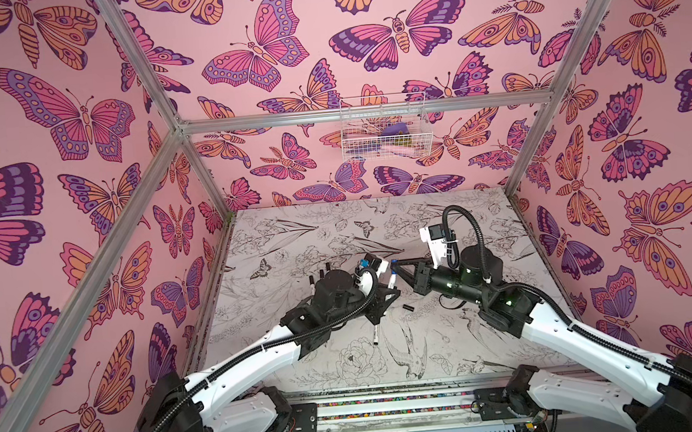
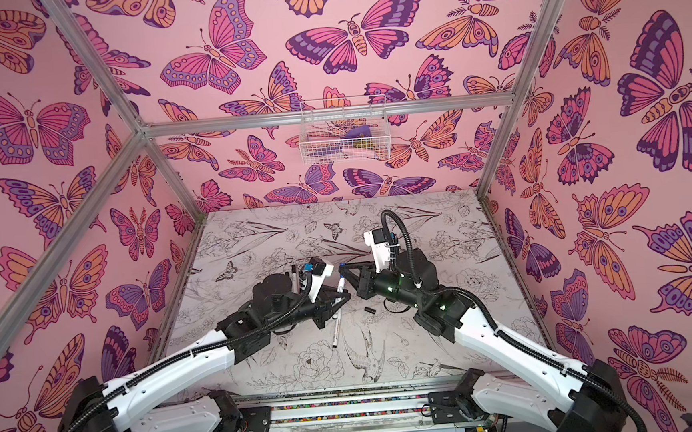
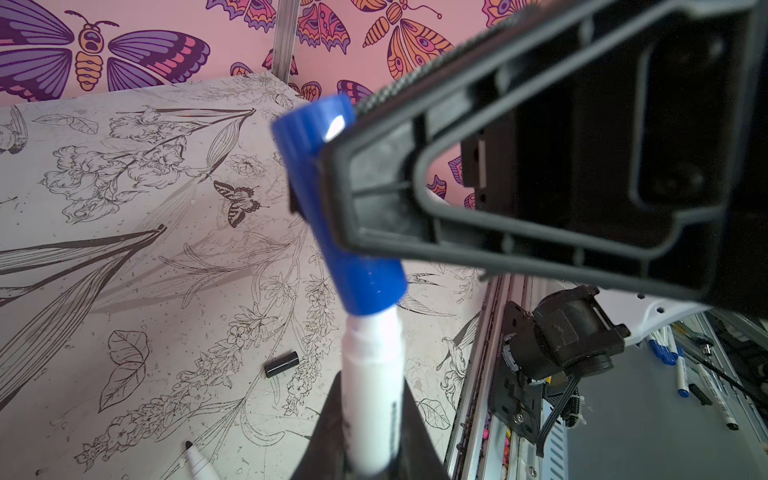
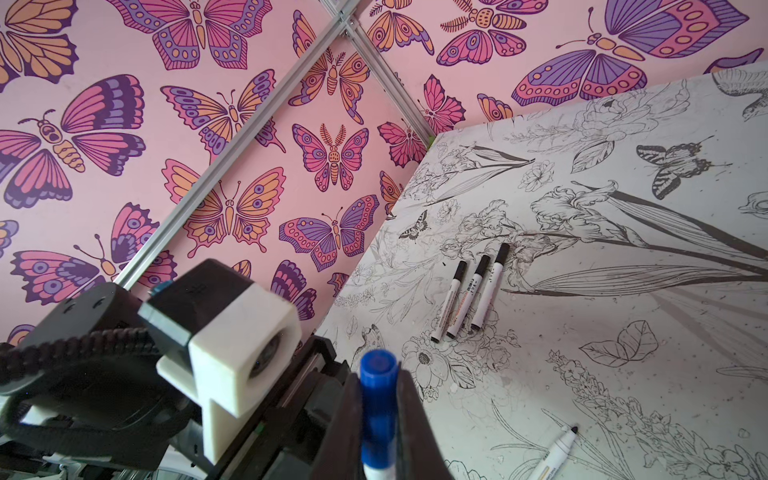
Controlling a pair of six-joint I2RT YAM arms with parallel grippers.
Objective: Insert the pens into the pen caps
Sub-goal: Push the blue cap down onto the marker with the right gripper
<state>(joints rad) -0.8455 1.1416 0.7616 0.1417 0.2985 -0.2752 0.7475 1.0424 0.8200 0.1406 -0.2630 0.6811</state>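
Midair, left claw [image 1: 392, 289] opposite right claw [image 1: 394, 264]

Table [image 1: 449, 343] with black-and-white floral print.
Three black-capped pens [image 4: 468, 296] lie side by side; an uncapped pen [image 4: 555, 451] and a loose black cap [image 3: 282, 364] lie apart, nearer the front.

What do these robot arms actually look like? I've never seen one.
The left arm and right arm have smooth white shells between chunky black joints, with a ribbed black hose running alongside each. Small green lights glow on the right one. The left gripper and right gripper have black, ribbed, triangular fingers, and a white camera block sits by each wrist.
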